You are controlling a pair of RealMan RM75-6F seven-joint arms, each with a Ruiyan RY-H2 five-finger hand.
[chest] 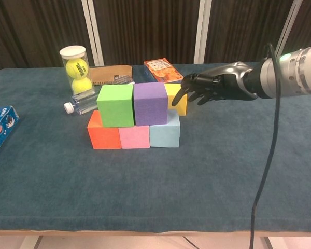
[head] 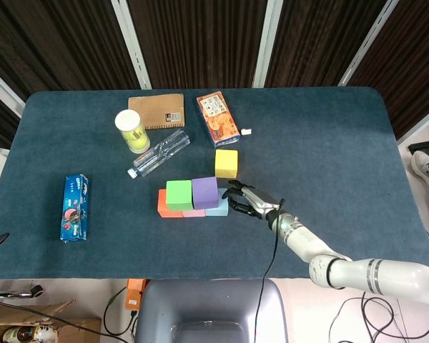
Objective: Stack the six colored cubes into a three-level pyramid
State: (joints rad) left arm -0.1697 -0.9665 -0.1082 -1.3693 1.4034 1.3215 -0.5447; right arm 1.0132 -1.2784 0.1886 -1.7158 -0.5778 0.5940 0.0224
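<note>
— Fingers (chest: 184, 93) on my right hand (chest: 217, 87) are spread and drooping, holding nothing; the tips hang just above the right end of the stack, near the yellow foam cube (chest: 177, 97).

— Where is that cube?

— On the blue cloth table (head: 329, 136), just behind the stack toward the far edge, clear of the other five. It is the one cube not yet placed, so I judge it is the cap for the third level.

— And the rest?

— Bottom row, left to right: orange foam cube (chest: 103, 136), pink foam cube (chest: 134, 137), light blue foam cube (chest: 165, 134), pressed side by side. The green foam cube (chest: 115, 105) and purple foam cube (chest: 150, 103) sit on top, touching, which leaves a flat seat in the middle.

— Your left hand?

— Only the head camera shows it, just the fingertips at the left edge of the picture.

— Anything in the way?

— A tennis-ball tube (head: 131, 130), a clear plastic bottle (head: 158, 152), a brown notebook (head: 157, 111) and an orange snack box (head: 218, 118) lie toward the far edge; a blue biscuit packet (head: 74, 207) lies near the left edge. All are well apart from the stack.
</note>
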